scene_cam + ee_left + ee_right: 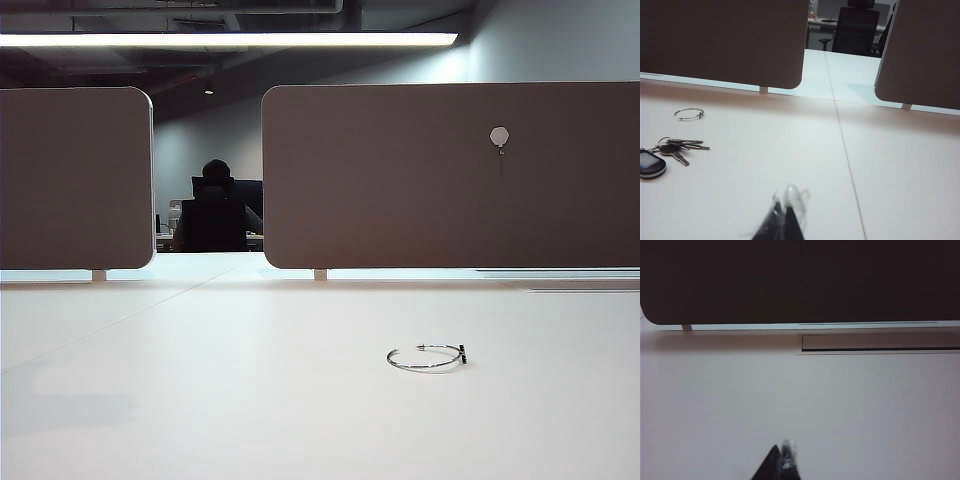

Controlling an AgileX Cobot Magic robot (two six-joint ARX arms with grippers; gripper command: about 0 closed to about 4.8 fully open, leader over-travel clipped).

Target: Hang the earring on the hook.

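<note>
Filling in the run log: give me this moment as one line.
earring: flat on table | hook: bare, on divider panel | left gripper: shut, empty | right gripper: shut, empty

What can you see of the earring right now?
The earring is a thin silver wire hoop, open-ended, with a small dark bar at one tip. It lies flat on the white table, alone and untouched, out in front of the partition carrying the hook. The left wrist view shows it beyond a bunch of keys.
</note>
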